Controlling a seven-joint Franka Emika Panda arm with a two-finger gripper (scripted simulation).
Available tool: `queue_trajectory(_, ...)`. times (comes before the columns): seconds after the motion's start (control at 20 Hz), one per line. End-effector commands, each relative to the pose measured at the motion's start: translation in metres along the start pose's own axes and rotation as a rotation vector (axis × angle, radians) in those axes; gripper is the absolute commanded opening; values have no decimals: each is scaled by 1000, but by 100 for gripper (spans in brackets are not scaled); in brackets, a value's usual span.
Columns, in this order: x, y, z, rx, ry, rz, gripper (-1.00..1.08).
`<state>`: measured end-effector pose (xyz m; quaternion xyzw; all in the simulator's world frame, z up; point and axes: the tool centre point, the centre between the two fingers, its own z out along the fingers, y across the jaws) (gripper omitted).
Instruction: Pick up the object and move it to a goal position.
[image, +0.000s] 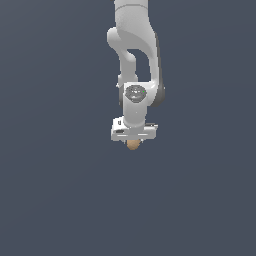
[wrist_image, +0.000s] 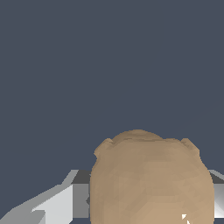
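Note:
The object is a small tan-orange rounded lump that peeks out just under the white hand of the arm, near the middle of the exterior view. My gripper points straight down and its fingers are mostly hidden behind the hand and the lump. In the wrist view the object fills the near field as a large tan faceted mass, with a grey-white finger on one side and a sliver of the other finger on the far side. The lump sits between them, held.
A flat, uniform dark blue-grey surface fills the background in both views. The white arm comes down from the top of the exterior view. No goal marker shows.

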<state>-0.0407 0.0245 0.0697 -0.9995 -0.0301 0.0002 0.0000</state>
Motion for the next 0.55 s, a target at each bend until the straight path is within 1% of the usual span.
queue_trajectory(0.0,-9,0,-3,0,0,0,-100)
queue_trajectory(0.25,-19,0,-6,0,0,0,-100)
queue_trajectory(0.5,-20,0,-7,0,0,0,-100)
